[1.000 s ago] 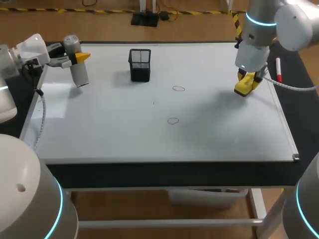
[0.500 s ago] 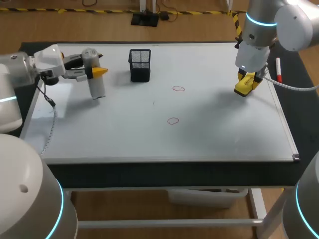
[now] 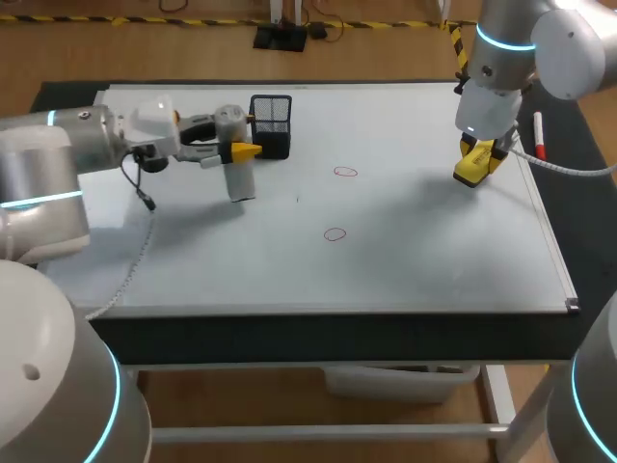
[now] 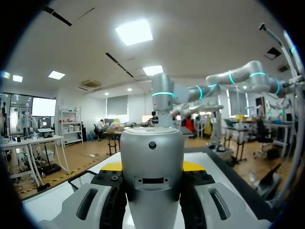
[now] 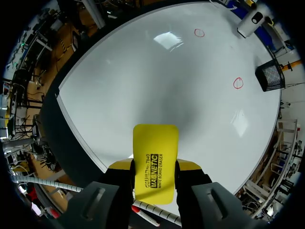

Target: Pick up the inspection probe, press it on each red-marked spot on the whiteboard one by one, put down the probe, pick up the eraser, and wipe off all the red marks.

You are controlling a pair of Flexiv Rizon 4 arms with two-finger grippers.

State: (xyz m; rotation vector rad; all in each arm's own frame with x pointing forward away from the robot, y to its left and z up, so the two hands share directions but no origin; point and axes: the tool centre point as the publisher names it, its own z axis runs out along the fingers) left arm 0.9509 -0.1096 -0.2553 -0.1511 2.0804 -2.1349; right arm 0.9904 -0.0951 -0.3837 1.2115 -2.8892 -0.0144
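Where the head view looks down – left gripper: clamped on the inspection probe, which hangs tip-down over the whiteboard, just beside the mesh basket.
Head view – red marks: two small rings, the farther mark and the nearer mark, both apart from the probe on the right arm's side.
Head view – step in hand: probably carrying the probe to its first mark. It would go best with the tip brought squarely over a ring and the probe kept upright. A straight descent and a light press should stop the tip skidding on the slick board.
Head view – right gripper: closed around the yellow eraser, low over the board's right side near the red marker. It is well apart from both marks, so it should not get in the way.
Left wrist view – inspection probe: its silver body stands between the fingers, gripped from both sides. The tip is hidden, so this view is no help for aiming.
Right wrist view – eraser: pinched flat between the yellow tips. Both rings show ahead, with the probe beyond them.
Right wrist view – surface: glossy, flat and white, likely slippery under a hard tip.
Right wrist view – room: the basket is the only thing standing near the probe's path, and it lies off to one side of it.
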